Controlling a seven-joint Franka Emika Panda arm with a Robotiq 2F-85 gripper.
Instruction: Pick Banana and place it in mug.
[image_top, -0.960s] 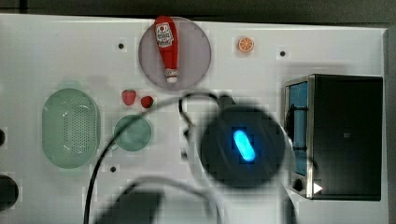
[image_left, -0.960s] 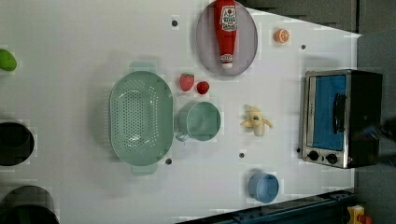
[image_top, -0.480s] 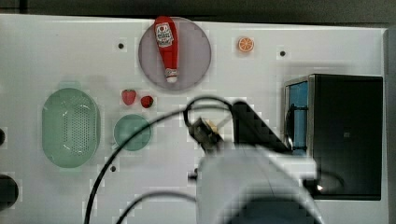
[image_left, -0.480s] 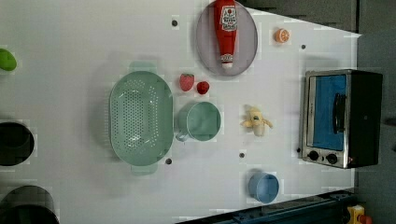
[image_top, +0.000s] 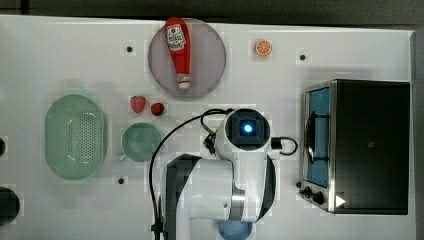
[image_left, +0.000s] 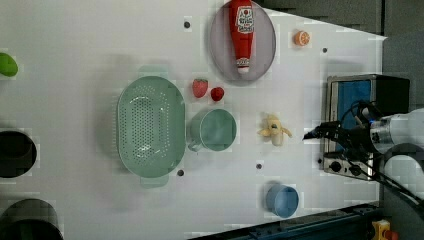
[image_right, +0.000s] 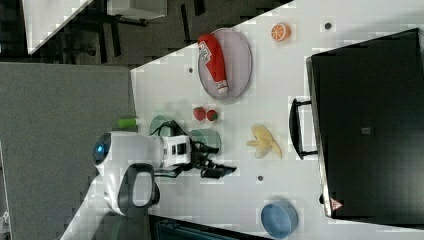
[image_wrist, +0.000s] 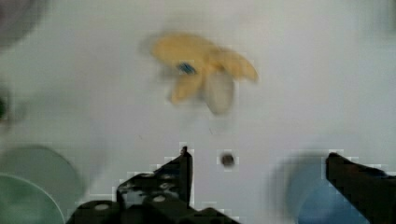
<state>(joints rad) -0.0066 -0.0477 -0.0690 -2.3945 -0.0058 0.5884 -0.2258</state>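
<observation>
A: Wrist view: we saw the gripper spread wide w/ nothing btwn its fingers, and the banana lay on the bare table ahead of the tips, not touched.

B: Agreed. In the left view we placed the banana just right of the mug, and the gripper further right again, so we judged the reach ran down toward the banana. Long axis? We couldn't call it; the lobes splay out.

A: Containers: the mug looked empty to us, same for the green basket on its far side and the blue cup.
</observation>
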